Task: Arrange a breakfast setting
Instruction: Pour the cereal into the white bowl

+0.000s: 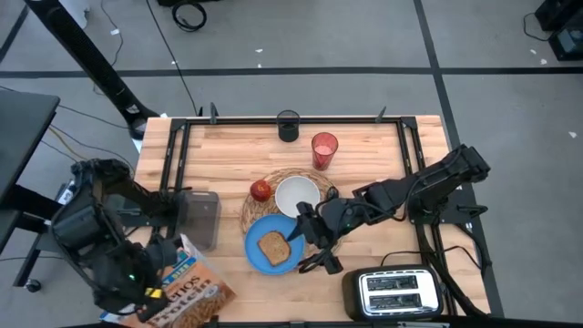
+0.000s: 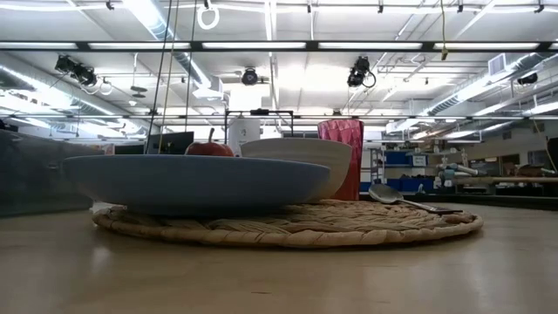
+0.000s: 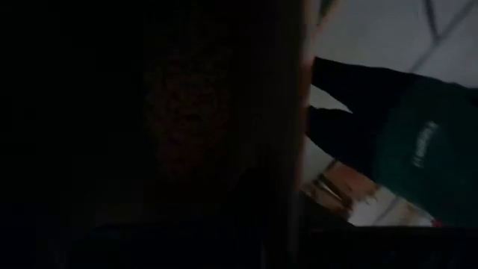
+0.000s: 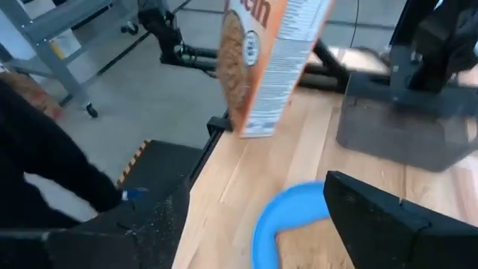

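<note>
A round straw placemat (image 1: 314, 179) (image 2: 288, 228) lies mid-table. On it stand a white bowl (image 1: 297, 194) (image 2: 301, 161), a red apple (image 1: 261, 189) (image 2: 209, 148) and a metal spoon (image 2: 405, 199). A blue plate (image 1: 258, 257) (image 2: 192, 179) with a toast slice (image 1: 273, 246) (image 4: 306, 250) overlaps the mat's near edge. A translucent red cup (image 1: 324, 148) (image 2: 342, 139) stands beyond the mat. My right gripper (image 1: 311, 241) (image 4: 258, 196) is open high above the plate's right rim, touching nothing. My left gripper (image 1: 162, 262) is at a cereal box (image 1: 187, 287) (image 4: 269, 67) at the near left. My left gripper is shut on the cereal box, near its upper end (image 1: 178, 260). The arm and the box hide the fingers, so the kind of hold does not show. The box is tilted and partly juts past the table's near edge.
A silver toaster (image 1: 396, 292) stands at the near right corner. A small black cup (image 1: 288, 126) stands at the far edge. A dark clear container (image 1: 202, 219) stands left of the plate. A black rail (image 1: 301, 119) frames the table top.
</note>
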`<state>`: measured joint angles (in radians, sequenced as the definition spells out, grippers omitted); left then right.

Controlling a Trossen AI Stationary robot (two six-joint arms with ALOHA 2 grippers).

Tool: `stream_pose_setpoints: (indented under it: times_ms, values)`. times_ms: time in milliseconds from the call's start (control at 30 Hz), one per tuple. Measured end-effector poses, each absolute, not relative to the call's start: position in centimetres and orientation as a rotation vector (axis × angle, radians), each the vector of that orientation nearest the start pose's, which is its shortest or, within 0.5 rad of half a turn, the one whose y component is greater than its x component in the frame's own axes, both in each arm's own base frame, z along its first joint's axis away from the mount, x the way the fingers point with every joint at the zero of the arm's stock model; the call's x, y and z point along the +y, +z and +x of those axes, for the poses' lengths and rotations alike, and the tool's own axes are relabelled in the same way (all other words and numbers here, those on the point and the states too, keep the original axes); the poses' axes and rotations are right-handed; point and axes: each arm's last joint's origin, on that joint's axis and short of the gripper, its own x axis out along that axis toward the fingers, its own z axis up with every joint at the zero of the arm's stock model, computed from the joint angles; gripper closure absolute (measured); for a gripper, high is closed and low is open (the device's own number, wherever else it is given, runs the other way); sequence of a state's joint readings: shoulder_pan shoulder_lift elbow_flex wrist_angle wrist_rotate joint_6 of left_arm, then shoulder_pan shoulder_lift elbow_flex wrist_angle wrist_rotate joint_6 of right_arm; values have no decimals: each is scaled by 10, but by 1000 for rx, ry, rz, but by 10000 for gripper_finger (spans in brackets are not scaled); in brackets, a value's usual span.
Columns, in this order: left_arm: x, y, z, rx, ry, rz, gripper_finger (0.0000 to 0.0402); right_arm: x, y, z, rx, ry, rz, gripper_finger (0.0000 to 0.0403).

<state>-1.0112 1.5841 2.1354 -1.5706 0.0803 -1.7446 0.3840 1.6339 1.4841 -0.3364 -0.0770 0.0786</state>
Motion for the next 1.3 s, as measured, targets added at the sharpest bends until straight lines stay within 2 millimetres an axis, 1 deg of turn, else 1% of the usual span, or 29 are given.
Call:
stream_pose_setpoints:
  times_ms: [67, 167, 333, 400, 500, 633, 700, 800, 933, 1133, 1300]
  values:
    - [-212, 472, 130, 1404, 50, -977, 400, 144, 344, 353, 451, 417, 2, 85]
    - [-209, 475, 130, 1357, 21, -944, 400, 147, 339, 371, 341, 389, 35, 85]
    - [-209, 475, 132, 1284, -7, -863, 400, 159, 313, 407, 184, 405, 105, 78]
    - [-208, 475, 133, 1243, -16, -821, 401, 163, 304, 415, 147, 421, 122, 70]
    - [-209, 474, 135, 1217, -33, -770, 401, 167, 294, 424, 96, 445, 147, 55]
    - [-217, 467, 142, 1225, -46, -708, 401, 166, 286, 429, 85, 456, 95, 36]
    - [-221, 464, 145, 1233, -53, -681, 401, 166, 286, 430, 66, 457, 60, 28]
    - [-226, 459, 149, 1238, -56, -645, 401, 164, 286, 431, 57, 466, 54, 22]
    - [-233, 449, 163, 1242, -45, -582, 401, 162, 284, 433, 62, 480, 54, 21]
    - [-238, 437, 183, 1238, -45, -487, 401, 169, 281, 430, 81, 500, 48, 21]
    - [-238, 435, 188, 1235, -48, -473, 401, 173, 274, 428, 157, 488, 32, 21]
